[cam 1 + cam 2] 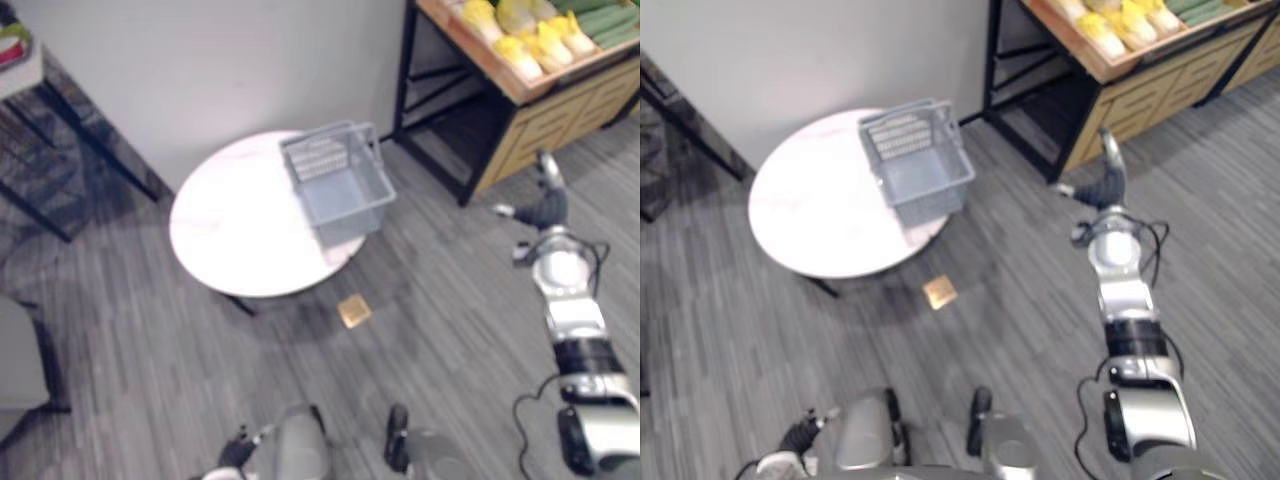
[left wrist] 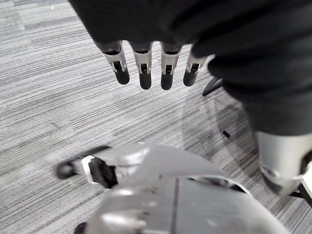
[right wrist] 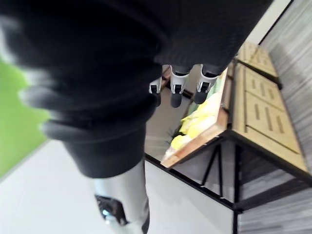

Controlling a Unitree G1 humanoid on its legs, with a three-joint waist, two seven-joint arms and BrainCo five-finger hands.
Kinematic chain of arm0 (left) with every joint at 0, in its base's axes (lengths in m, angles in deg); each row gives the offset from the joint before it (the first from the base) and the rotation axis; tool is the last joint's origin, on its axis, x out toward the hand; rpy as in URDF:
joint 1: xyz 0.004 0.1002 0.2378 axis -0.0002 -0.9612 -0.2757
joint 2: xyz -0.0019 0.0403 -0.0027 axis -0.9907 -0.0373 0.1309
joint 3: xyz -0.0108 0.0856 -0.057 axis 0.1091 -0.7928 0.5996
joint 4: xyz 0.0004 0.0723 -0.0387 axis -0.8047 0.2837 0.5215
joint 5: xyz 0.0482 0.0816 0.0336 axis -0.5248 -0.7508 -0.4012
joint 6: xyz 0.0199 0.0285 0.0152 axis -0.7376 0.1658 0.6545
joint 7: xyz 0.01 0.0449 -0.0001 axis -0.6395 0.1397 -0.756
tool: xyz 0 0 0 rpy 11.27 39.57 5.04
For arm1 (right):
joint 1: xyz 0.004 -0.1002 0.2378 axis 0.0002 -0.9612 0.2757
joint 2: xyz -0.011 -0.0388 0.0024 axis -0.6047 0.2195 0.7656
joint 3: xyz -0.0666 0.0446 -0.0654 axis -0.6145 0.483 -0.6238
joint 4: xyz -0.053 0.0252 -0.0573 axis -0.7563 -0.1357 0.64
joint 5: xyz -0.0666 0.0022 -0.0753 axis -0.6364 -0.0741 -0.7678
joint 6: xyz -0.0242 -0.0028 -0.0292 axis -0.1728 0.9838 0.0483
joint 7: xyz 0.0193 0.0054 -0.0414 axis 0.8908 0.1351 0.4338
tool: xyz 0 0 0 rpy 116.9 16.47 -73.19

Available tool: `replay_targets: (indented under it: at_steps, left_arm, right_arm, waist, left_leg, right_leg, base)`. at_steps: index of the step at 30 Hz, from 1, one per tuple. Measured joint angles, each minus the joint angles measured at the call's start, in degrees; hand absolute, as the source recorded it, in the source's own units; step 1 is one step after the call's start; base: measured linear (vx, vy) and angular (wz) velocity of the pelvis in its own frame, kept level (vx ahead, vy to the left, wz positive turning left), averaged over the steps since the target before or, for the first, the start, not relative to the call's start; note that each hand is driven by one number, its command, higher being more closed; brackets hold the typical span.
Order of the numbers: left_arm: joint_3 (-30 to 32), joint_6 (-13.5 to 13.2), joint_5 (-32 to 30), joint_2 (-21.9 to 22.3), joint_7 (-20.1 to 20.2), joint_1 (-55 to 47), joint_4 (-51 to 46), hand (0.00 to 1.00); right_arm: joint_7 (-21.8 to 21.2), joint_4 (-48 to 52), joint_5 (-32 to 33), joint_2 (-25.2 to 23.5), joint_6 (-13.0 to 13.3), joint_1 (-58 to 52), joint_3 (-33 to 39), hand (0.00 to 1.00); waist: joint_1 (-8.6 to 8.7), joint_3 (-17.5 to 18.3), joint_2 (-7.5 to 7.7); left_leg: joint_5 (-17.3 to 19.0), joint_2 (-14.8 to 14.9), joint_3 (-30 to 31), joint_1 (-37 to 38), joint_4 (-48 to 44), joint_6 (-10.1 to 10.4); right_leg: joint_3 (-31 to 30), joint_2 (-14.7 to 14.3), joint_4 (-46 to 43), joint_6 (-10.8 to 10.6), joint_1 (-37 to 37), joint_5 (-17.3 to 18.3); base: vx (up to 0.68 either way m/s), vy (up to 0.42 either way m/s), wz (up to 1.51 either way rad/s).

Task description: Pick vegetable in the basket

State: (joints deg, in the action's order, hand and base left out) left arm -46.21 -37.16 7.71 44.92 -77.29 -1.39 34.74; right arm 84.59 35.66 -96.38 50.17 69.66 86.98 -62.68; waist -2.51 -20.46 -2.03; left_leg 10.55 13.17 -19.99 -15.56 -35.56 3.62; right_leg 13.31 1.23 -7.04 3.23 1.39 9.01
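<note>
Basket (image 1: 338,190) at table (image 1: 230,232) rim, right robot hand (image 1: 1102,183) well apart (floor (image 1: 440,255) between).

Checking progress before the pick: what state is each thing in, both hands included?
Basket: upright on the round table, empty.
Vegetables: lying on the wooden shelf, untouched.
Right hand: open, empty, stretched toward the shelf.
Left hand: open, empty, held low.

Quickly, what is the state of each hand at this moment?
Left hand: open, fingers straight, holding nothing.
Right hand: open, fingers relaxed, holding nothing.
</note>
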Motion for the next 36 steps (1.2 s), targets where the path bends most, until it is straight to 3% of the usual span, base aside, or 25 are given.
replay_targets:
  at_steps: [1,2,3,4,5,6,8,10,11,12,13,14,16,20,27,32,36]
  left_arm:
    - [-0.02,0.0,0.0,0.38,0.01,-0.14,-0.02,0.0]
    - [-0.12,-0.01,-0.01,1.01,-0.01,-0.24,-0.02,0.0]
    - [-0.5,0.0,-0.04,1.56,0.04,-0.72,0.0,0.0]
    - [-0.67,0.0,-0.04,1.89,0.05,-1.05,0.0,0.0]
    - [-1.0,0.09,-0.2,2.07,0.18,-0.82,0.8,0.0]
    - [-1.62,0.09,-0.24,2.25,0.4,0.04,1.55,0.0]
    - [-3.04,0.09,-0.58,0.49,0.89,0.69,1.56,0.0]
    - [-3.1,-0.01,-0.51,-0.33,0.28,1.95,1.37,0.0]
    - [-3.16,-0.01,-0.35,-0.63,-0.1,2.91,1.46,0.0]
    - [-3.28,-0.26,-0.28,-1.29,-0.04,3.35,0.94,0.0]
    - [-3.55,-0.44,-0.28,-1.48,-0.02,3.22,0.56,0.0]
    - [-4.03,-0.98,-0.29,-2.69,0.07,2.99,0.25,0.0]
    - [-4.34,-0.75,-0.27,-1.33,0.14,3.13,0.91,0.0]
    - [-5.3,-0.86,-0.29,0.72,1.16,1.67,0.54,0.0]
    - [-5.29,-1.38,-0.35,0.78,1.11,2.72,0.62,0.0]
    - [-5.5,-1.13,-0.46,0.8,1.15,2.79,1.99,0.0]
    - [-5.47,-1.18,-2.04,0.57,1.14,2.79,1.85,0.0]
  right_arm:
    - [-0.01,0.01,-1.22,1.18,0.15,0.57,-0.92,0.0]
    - [0.01,0.1,-2.19,3.38,0.21,0.7,-2.48,0.0]
    - [0.01,0.37,-3.35,4.45,0.2,0.6,-3.83,0.0]
    - [0.02,0.66,-3.35,4.56,0.2,0.6,-4.46,0.0]
    - [-0.34,1.82,-4.51,3.75,0.2,0.09,-5.11,0.0]
    - [-0.76,2.31,-6.3,2.76,0.15,-0.87,-5.48,0.0]
    - [-1.48,2.36,-8.56,2.2,-0.23,-0.75,-6.67,0.0]
    - [-1.77,2.41,-10.2,1.55,-0.22,-0.37,-8.46,0.0]
    - [-2.18,2.53,-10.28,1.56,0.14,0.41,-9.34,0.0]
    - [-2.78,2.88,-11.3,1.69,0.27,1.4,-9.38,0.0]
    - [-2.83,3.01,-11.9,1.68,0.24,1.86,-9.43,0.0]
    - [-2.85,3.25,-12.08,1.6,0.24,2.34,-9.73,0.0]
    - [-2.92,1.94,-12.27,1.79,0.13,4.52,-12.07,0.0]
    - [-3.02,1.97,-12.33,2.51,0.14,5.31,-15.41,0.0]
    - [-3.15,1.9,-12.42,5.49,0.15,6.29,-15.84,0.0]
    - [-5.41,-0.63,-14.55,2.34,0.43,6.94,-20.02,0.0]
    - [-6.76,-2.32,-14.6,-0.25,1.46,6.88,-22.47,0.0]
  waist:
    - [0.0,0.15,-0.18]
    - [-0.26,0.54,-0.81]
    - [-0.77,1.1,-1.51]
    - [-1.03,1.28,-1.61]
    - [-1.76,0.98,-0.59]
    - [-1.24,0.9,1.08]
    - [0.55,0.64,1.55]
    - [0.47,0.54,1.19]
    - [0.44,0.5,0.61]
    - [0.62,0.66,0.65]
    - [0.63,1.01,1.23]
    - [0.3,2.35,4.33]
    - [-0.71,2.57,3.54]
    - [-1.45,2.57,1.65]
    - [-0.71,2.62,0.27]
    - [-2.26,2.62,-0.02]
    - [-2.35,2.62,-0.04]
  left_leg:
    - [-1.31,-1.76,-3.6,0.09,8.77,-0.28]
    - [-4.65,-3.27,-9.2,0.54,17.09,-2.02]
    - [-7.22,-3.96,-13.63,1.51,21.57,-3.58]
    - [-7.94,-4.16,-14.79,2.34,22.76,-4.34]
    - [-9.57,-5.76,-15.08,4.36,24.6,-10.76]
    - [-9.34,-9.17,-13.47,7.25,27.36,-10.8]
    - [-8.71,-12.1,-9.4,11.62,29.62,-11.06]
    - [-8.61,-11.94,-6.2,14.97,29.59,-11.02]
    - [-8.61,-11.11,-4.03,16.2,29.64,-10.98]
    - [-8.35,-10.69,-2.52,16.67,29.84,-9.08]
    - [-7.97,-11.05,-2.41,16.88,30.22,-7.46]
    - [-6.31,-12.96,-2.4,17.01,30.65,-4.82]
    - [-5.78,-11.06,-1.21,16.75,31.05,-2.2]
    - [-6.04,-6.16,-0.94,16.58,31.84,-0.46]
    - [-6.47,-6.7,5.29,14.47,32.26,0.16]
    - [-6.47,-7.32,6.67,13.46,32.57,0.17]
    - [-6.47,-8.07,6.31,11.51,33.04,0.12]
  right_leg:
    - [0.55,-0.03,1.55,-0.79,1.32,0.32]
    - [1.55,-0.24,2.34,-2.73,3.05,1.07]
    - [3.21,-0.36,0.86,-5.25,4.22,2.98]
    - [4.32,-0.19,-0.81,-6.08,4.21,4.45]
    - [6.48,2.28,-10.43,-8.65,2.25,7.44]
    - [7.64,7.67,-28.55,-8.91,-4.13,6.68]
    - [3.82,12.28,-47.2,-8.94,-11.88,5.56]
    - [1.99,11.98,-43.8,-6.93,-14.06,6.62]
    - [0.94,10.74,-34.54,-6.46,-14.32,6.71]
    - [-2.06,9.55,-23.23,-7.37,-14.87,5.53]
    - [-3.39,9.33,-16.67,-7.74,-14.81,2.32]
    - [-5.22,11.6,-6.59,-8.2,-15.53,-12.0]
    - [-4.11,10.27,-5.8,-7.49,-15.71,-12.04]
    - [-1.68,4.99,1.93,-6.06,-11.78,-13.24]
    - [3.84,5.99,6.38,-6.31,-8.74,-13.43]
    - [6.6,6.65,8.17,-6.37,-7.3,-14.66]
    - [6.74,7.29,9.05,-6.45,-8.59,-16.03]
  base:
    - [0.48,0.022,0.01]
    - [0.62,0.072,0.05]
    - [0.58,0.096,-0.02]
    - [0.63,0.133,-0.2]
    - [0.57,0.157,0.09]
    - [0.54,0.166,0.41]
    - [0.53,0.077,1.23]
    - [0.56,-0.121,1.19]
    - [0.42,-0.229,1.21]
    - [0.41,-0.242,1.26]
    - [0.4,-0.253,1.28]
    - [0.41,-0.291,0.97]
    - [0.38,-0.302,0.45]
    - [0.24,-0.187,-0.01]
    - [0.08,0.007,0.4]
    - [-0.04,0.045,0.38]
    - [-0.1,0.042,0.12]
